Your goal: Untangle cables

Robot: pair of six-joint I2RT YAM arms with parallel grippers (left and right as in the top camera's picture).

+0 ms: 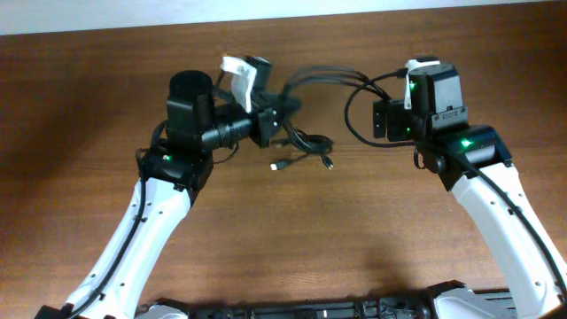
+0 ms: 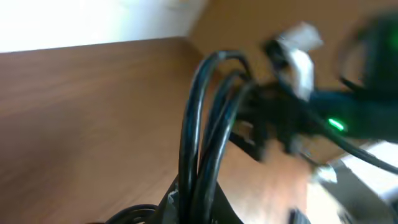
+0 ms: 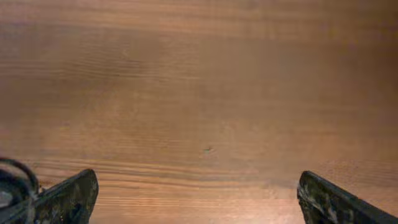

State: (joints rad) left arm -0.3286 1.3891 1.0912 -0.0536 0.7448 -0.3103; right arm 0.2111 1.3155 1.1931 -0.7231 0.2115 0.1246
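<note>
Left arm (image 1: 146, 226) comes up from the near edge, bends at the elbow and lays its wrist out level, so the left claw (image 1: 276, 117) points sideways toward the middle of the table (image 1: 80, 97). That claw is pressed together on the cables (image 1: 306, 140), pinching the black strands at the left side of the bundle.

The left wrist camera has it close up. The cables (image 2: 200, 143) climb out of the grip at the bottom of the picture, several strands side by side, then arch over to the right above the wood.

From overhead, those strands sweep from the left claw across to the right and end just beside the right claw (image 1: 385, 120). The rest of the bundle trails below the left claw, and two small plug ends (image 1: 276, 166) lie on the table nearby.

Over to the right arm (image 1: 505, 204). It slants in from the near right corner, green lights glowing on its wrist, with the claw held at the right end of the cables. Its own camera looks down on bare table (image 3: 199, 81), with the two fingers (image 3: 68, 193) spread wide at the bottom corners and nothing between them. One curve of cable (image 3: 17, 167) shows at the far left edge, outside the fingers. Whether the right claw touches the strands, I cannot tell.
</note>
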